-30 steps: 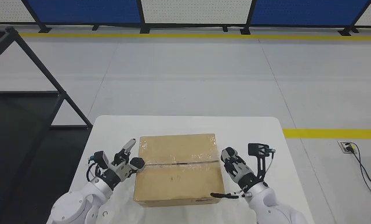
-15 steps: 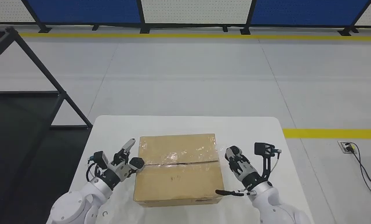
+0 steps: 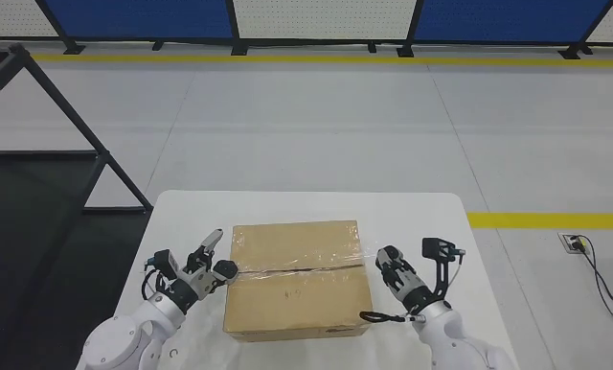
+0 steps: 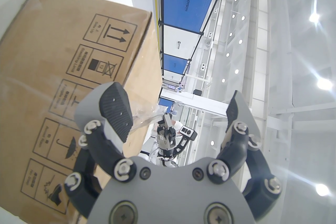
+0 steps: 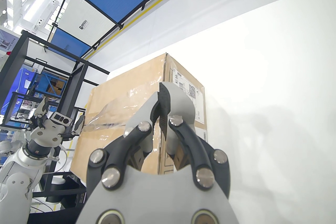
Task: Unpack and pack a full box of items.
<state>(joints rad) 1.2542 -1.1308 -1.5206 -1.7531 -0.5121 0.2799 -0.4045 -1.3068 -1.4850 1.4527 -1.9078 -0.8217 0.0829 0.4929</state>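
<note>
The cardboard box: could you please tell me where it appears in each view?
Top view: box lower centre, between left gripper and right gripper.
Left wrist view: printed side beside the open fingers.
Right wrist view: behind the shut fingers.
Shared landmark: clear tape across its top.

Bright, even light came from ceiling lamps [image 4: 324, 83], which flared into starry glare beyond the left fingers [image 4: 114, 104]. The clear tape [image 5: 110, 121] glinted by the right fingers [image 5: 181, 101]. The white counter [image 5: 262, 64] shone; straight lines bowed at wrist-view edges.
</note>
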